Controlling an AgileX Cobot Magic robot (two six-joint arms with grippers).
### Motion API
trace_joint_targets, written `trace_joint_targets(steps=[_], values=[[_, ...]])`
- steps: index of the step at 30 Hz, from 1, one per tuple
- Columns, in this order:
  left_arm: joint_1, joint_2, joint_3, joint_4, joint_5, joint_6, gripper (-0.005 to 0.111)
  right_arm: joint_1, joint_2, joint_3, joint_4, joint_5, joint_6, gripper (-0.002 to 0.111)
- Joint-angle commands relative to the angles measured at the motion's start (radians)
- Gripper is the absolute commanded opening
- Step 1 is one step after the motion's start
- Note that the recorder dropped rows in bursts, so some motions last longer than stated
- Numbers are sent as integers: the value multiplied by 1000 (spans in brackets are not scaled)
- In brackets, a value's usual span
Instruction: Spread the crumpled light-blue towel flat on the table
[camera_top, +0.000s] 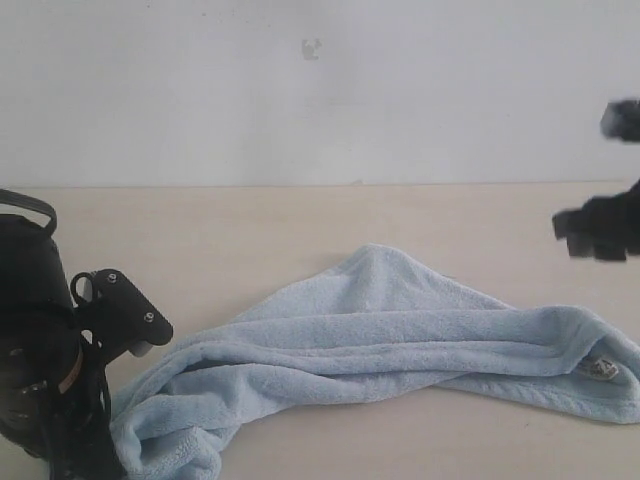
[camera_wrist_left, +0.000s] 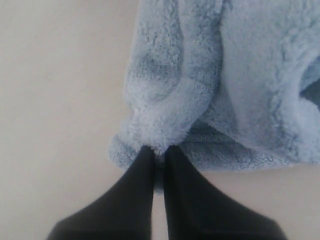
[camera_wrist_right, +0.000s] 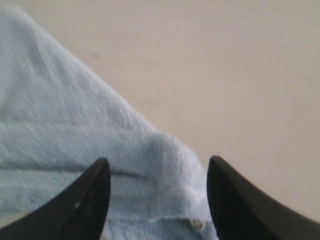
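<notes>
The light-blue towel (camera_top: 380, 330) lies crumpled in a long folded band across the table (camera_top: 250, 225), from the front left to the right edge. Its white tag (camera_top: 600, 369) shows at the right end. In the left wrist view my left gripper (camera_wrist_left: 159, 150) is shut, pinching a fluffy fold at the rim of the towel (camera_wrist_left: 215, 75). My left arm (camera_top: 50, 350) stands over the towel's left end. My right gripper (camera_wrist_right: 158, 162) is open, hovering above the towel's right end (camera_wrist_right: 75, 135) near the tag (camera_wrist_right: 199, 224), touching nothing. It hangs in the air at the right (camera_top: 598, 228).
A white-grey wall (camera_top: 320, 90) rises behind the table's far edge. Bare table surface (camera_wrist_right: 240, 75) lies beyond the towel's right end and to the side of the left corner (camera_wrist_left: 50, 100).
</notes>
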Motion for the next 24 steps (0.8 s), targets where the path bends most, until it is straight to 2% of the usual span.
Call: trace_joint_targets(steps=[1,3,5,7,11,13,15,16,18,24], values=[[1,0,-4,-15,-16,-2,4,-3,-191,-40,6,-66,-204,55],[1,0,-4,-15,-35,-2,4,-3,-224,-40,-5,-88,-357,55],[1,0,-4,-15,-56,-2,4,-3,-227,-40,-55,-11,-552,55],[1,0,-4,-15,-68,-2,4,-3,-213,-32,-82,110,-654,55],[1,0,-4,-41,-54,-2,4,-3,-159,71,-76,119,-635,55],[1,0,-4,-89,-39,-2,4,-3,-87,179,-122,119,-658,55],[1,0,-4,-115,-39,-2,4,-3,-41,271,-163,36,-718,55],[1,0,-4,-117,-39,-2,4,-3,-37,298,-168,-104,-683,55],[1,0,-4,-116,-49,-2,4,-7,-37,300,-168,-256,-529,55],[1,0,-4,-120,-73,5,4,-44,112,307,-170,-405,-513,55]])
